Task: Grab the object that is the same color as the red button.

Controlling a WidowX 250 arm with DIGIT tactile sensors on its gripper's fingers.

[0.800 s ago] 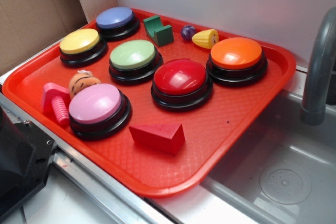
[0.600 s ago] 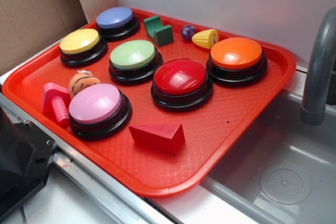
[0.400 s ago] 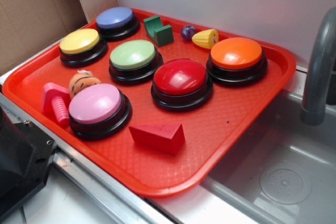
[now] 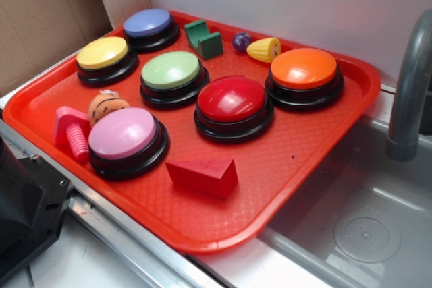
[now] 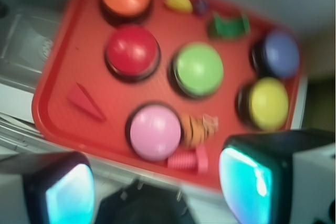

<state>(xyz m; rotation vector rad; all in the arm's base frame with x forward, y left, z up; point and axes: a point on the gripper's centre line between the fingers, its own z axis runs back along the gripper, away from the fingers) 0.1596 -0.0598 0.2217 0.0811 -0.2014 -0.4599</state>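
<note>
red wedge (image 4: 202, 176), near red button (image 4: 233, 100)

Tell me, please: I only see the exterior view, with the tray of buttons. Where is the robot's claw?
Observer: In the wrist view the gripper shows at the bottom edge, its two fingers wide apart with nothing between them.
Visitor: Is it over the red wedge?
Observer: No. The red wedge lies up and to the left of the fingers in that picture, untouched. The pink button is nearest them.
Visitor: Is that picture sharp?
Observer: No, it is blurred throughout.
</note>
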